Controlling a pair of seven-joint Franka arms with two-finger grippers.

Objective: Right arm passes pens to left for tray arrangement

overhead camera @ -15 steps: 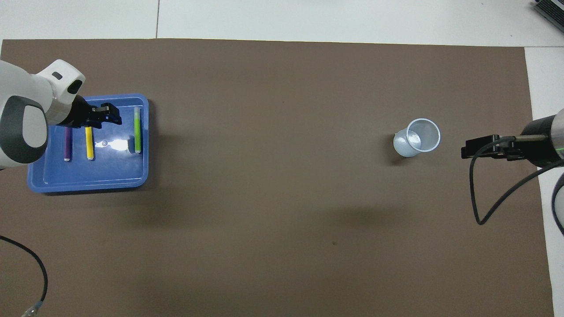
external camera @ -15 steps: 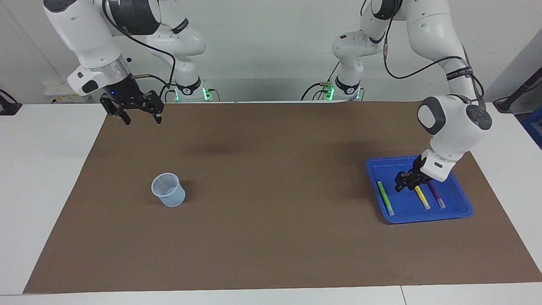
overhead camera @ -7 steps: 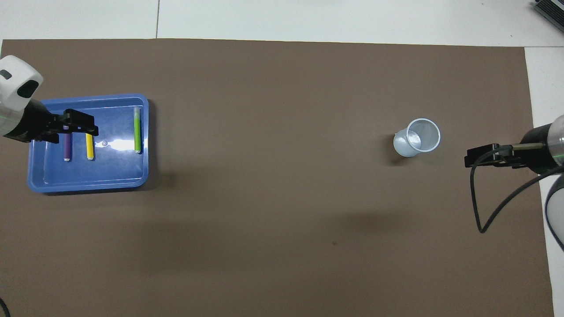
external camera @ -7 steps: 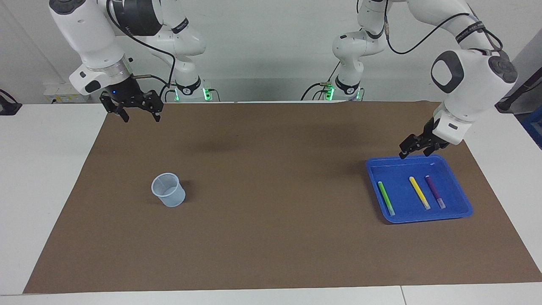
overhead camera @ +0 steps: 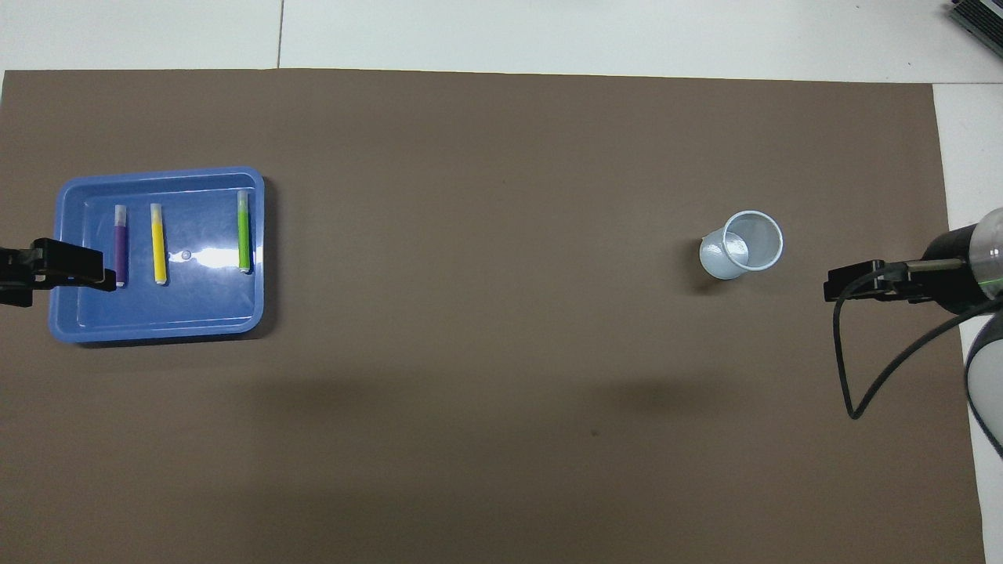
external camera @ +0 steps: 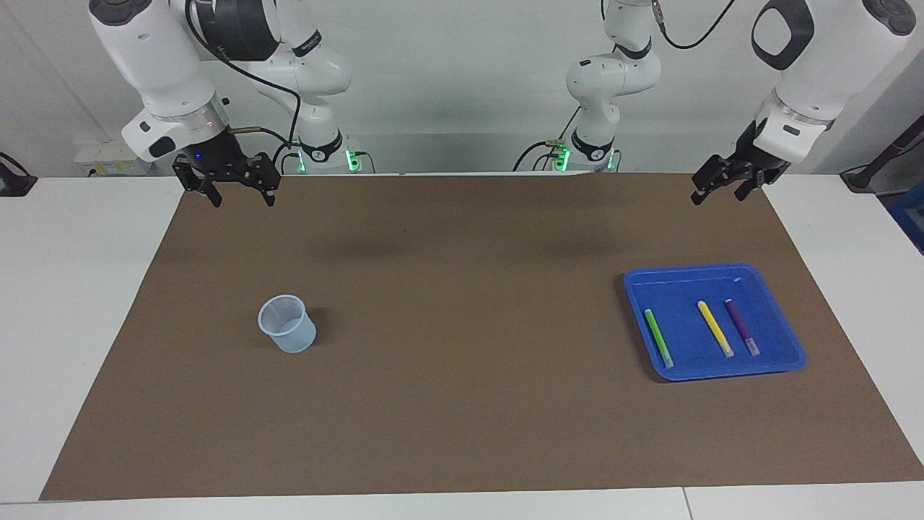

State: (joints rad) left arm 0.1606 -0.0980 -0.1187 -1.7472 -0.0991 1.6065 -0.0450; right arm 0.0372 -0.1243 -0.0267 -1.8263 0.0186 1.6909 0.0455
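Facing view: left gripper (external camera: 717, 188) now risen clear of the blue tray (external camera: 783, 360), up over the brown mat (external camera: 462, 404) at the left arm's end of the bench, jaws released and empty. Right gripper (external camera: 237, 191) waiting as before over its own end, jaws released. 3 pens in the tray: green pen (external camera: 657, 337), yellow pen (external camera: 715, 328), purple pen (external camera: 742, 327). Translucent cup (external camera: 287, 323) unmoved.

Overhead view: left gripper (overhead camera: 59, 264) withdrawn to the tray's (overhead camera: 157, 329) edge; purple (overhead camera: 120, 244), yellow (overhead camera: 157, 243), green (overhead camera: 244, 232) lying parallel, apart. Right gripper (overhead camera: 850, 282) beside the cup (overhead camera: 741, 244).
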